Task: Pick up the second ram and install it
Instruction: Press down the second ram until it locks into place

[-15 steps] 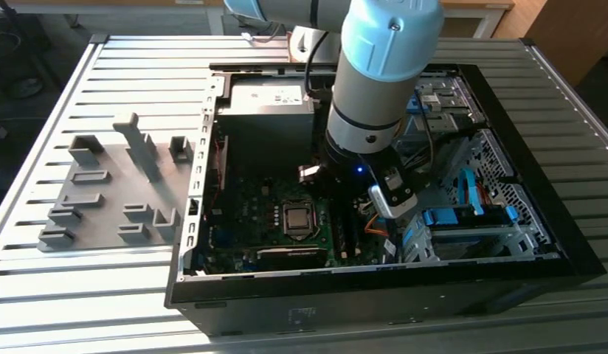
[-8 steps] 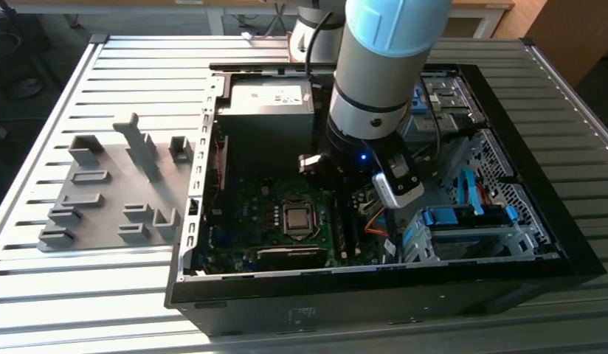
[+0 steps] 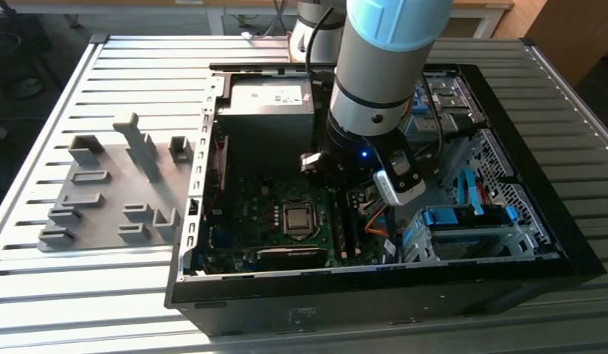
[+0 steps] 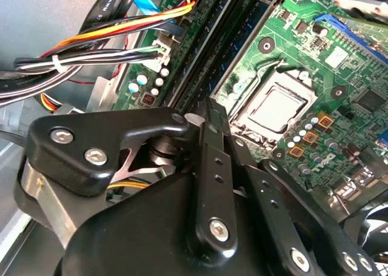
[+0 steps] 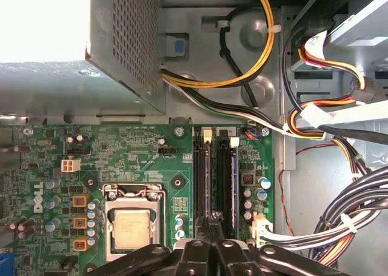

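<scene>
Now our gripper (image 5: 209, 242) sits over the memory slots (image 5: 217, 173), fingers pressed together; we should push the second ram (image 5: 233, 179) down evenly until the latches click.

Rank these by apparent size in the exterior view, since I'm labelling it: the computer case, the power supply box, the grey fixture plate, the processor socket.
1. Computer case, clearly largest.
2. Grey fixture plate.
3. Power supply box, partly hidden by the arm, so its place against the plate is unsure.
4. Processor socket, smallest.
</scene>
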Robot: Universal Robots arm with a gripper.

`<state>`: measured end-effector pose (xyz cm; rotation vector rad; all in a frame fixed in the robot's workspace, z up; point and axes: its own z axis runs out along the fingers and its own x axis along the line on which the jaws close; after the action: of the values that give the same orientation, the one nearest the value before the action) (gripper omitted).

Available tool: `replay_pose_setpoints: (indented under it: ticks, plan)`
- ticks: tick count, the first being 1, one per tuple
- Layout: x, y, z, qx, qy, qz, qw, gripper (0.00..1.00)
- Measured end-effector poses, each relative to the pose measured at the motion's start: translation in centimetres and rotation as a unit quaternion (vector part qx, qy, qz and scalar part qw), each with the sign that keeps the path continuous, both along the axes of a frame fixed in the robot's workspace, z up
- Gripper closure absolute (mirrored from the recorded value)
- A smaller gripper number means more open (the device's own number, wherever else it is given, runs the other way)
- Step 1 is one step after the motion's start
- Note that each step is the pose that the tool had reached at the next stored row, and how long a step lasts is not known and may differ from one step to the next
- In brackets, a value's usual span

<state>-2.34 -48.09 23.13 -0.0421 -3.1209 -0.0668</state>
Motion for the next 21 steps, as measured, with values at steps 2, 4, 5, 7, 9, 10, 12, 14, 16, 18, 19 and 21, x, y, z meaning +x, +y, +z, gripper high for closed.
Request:
replay_pose_setpoints:
  ticks: [2,4,5,7,9,10,12,14,16,18,19,21]
  plan:
    - [0.00,-0.03,-0.01,0.0000,0.0000,0.000,1.0000,0.89]
    - [0.01,-0.03,-0.14,0.0000,-0.0003,0.000,1.0000,0.89]
    - [0.01,-0.03,-0.22,0.0000,-0.0003,0.000,1.0000,0.89]
    - [0.00,-0.14,-0.29,0.0000,-0.0004,0.000,1.0000,0.89]
    - [-0.01,-0.25,-0.36,0.0000,-0.0004,0.000,1.0000,0.89]
    - [-0.01,-0.26,-0.43,0.0002,-0.0004,-0.001,1.0000,0.89]
    - [-0.02,-0.27,-0.54,0.0000,-0.0004,-0.006,1.0000,0.89]
    - [-0.02,-0.27,-0.62,0.0000,-0.0004,-0.007,1.0000,0.89]
    - [-0.02,-0.27,-0.73,0.0000,-0.0004,-0.007,1.0000,0.89]
    - [-0.02,-0.27,-0.78,-0.0001,-0.0003,-0.003,1.0000,0.89]
    - [-0.03,-0.27,-0.80,-0.0001,-0.0004,0.000,1.0000,0.89]
    - [-0.03,-0.27,-0.88,0.0001,-0.0004,0.003,1.0000,0.89]
